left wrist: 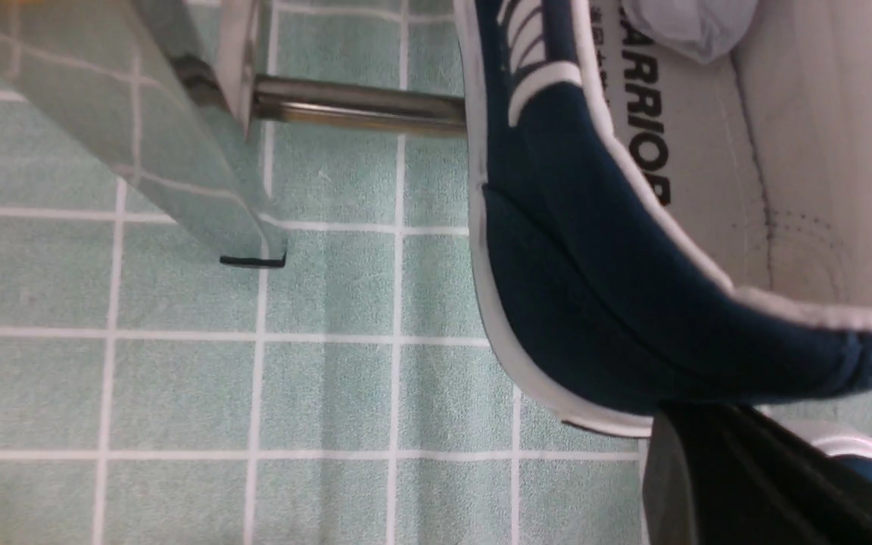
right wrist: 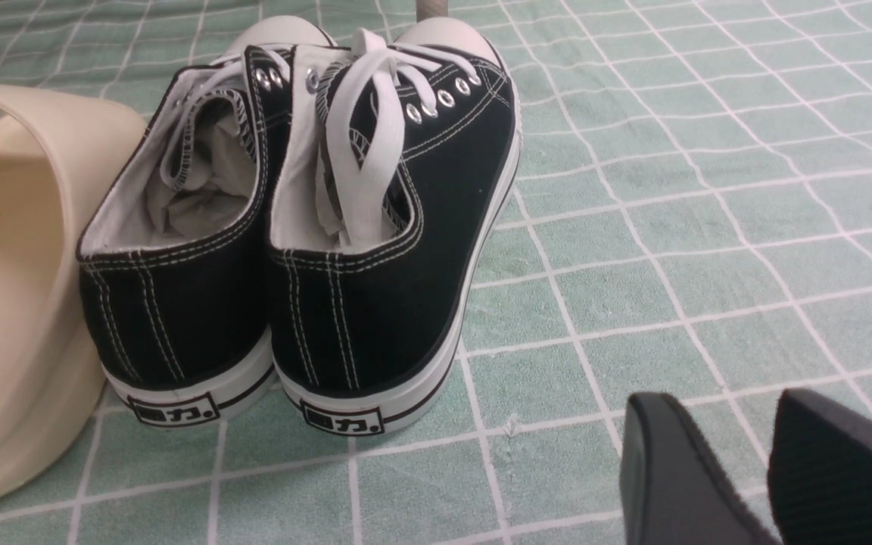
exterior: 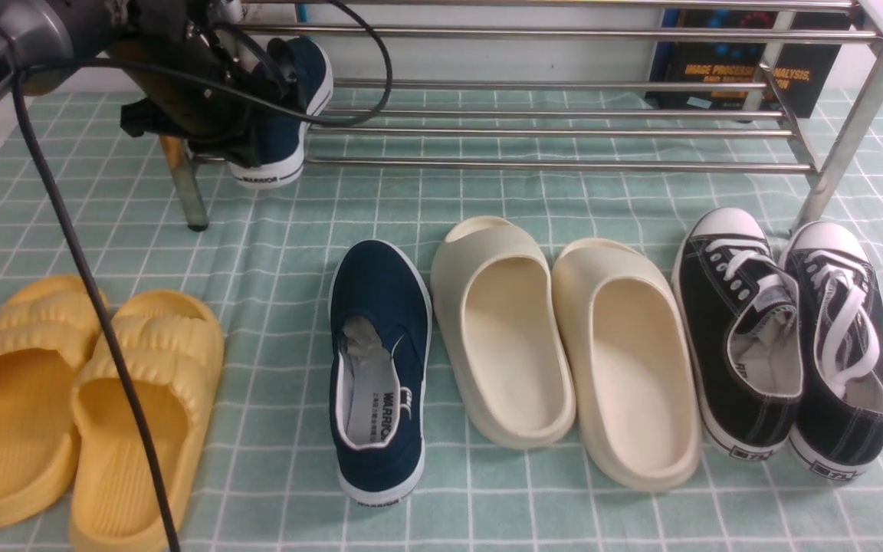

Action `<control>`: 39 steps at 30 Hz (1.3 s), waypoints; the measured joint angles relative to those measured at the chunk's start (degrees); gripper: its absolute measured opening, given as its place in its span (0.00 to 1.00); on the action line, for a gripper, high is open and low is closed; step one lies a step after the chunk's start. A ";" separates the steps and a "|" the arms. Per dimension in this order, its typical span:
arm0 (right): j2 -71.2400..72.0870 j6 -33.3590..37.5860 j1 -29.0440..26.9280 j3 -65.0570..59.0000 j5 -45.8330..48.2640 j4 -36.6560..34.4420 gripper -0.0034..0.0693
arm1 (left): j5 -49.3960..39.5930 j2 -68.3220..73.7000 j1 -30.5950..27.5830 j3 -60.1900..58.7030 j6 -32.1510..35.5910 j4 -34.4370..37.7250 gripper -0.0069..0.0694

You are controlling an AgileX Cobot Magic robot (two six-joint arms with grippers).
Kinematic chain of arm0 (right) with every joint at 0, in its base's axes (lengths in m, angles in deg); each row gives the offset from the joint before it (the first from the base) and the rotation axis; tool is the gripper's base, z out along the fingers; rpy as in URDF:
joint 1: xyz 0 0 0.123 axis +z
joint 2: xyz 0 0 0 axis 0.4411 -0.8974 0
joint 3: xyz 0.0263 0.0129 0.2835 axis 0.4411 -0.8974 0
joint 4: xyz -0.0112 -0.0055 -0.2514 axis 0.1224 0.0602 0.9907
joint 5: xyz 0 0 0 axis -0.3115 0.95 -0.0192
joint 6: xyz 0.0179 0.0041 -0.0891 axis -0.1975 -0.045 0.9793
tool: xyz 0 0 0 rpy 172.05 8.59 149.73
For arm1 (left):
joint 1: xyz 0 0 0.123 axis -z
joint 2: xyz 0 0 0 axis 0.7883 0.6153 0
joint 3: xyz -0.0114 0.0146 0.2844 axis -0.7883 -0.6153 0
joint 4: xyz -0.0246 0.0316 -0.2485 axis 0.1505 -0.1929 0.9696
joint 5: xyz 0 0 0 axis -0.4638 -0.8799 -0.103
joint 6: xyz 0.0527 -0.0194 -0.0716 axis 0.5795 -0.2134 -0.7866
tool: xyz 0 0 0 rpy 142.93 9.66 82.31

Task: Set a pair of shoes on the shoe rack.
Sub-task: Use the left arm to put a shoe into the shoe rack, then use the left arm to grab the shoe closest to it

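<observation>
Left hand [exterior: 254, 115] gripped a navy Warrior slip-on [exterior: 310, 69] over the steel shoe rack [exterior: 549, 163] below it; seating, then releasing, looked next.

A pale green checked cloth [exterior: 273, 253] lies spread under all the footwear. On it, left to right, sit a pair of yellow slides [exterior: 20, 399], a pair of cream clogs [exterior: 503, 337] and black lace-up sneakers [exterior: 782, 345] with white toe caps. A dark book [exterior: 717, 65] with orange lettering stands at the back right.
</observation>
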State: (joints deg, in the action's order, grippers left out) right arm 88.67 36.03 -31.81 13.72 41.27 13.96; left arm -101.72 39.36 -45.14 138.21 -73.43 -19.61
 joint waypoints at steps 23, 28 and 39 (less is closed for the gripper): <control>0.00 0.00 0.00 0.00 0.00 0.00 0.38 | 0.87 1.01 0.00 0.17 -0.17 -1.25 0.24; 0.00 0.00 0.00 0.00 0.00 0.00 0.38 | -0.78 -2.75 -0.10 0.22 -0.17 -1.45 0.50; 0.00 0.00 0.00 0.00 0.00 0.00 0.38 | -18.62 -16.32 1.56 0.21 -0.17 -3.12 0.53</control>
State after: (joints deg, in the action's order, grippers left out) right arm 88.67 36.03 -31.81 13.72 41.27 13.96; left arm -120.34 23.04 -43.58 138.42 -73.60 -22.73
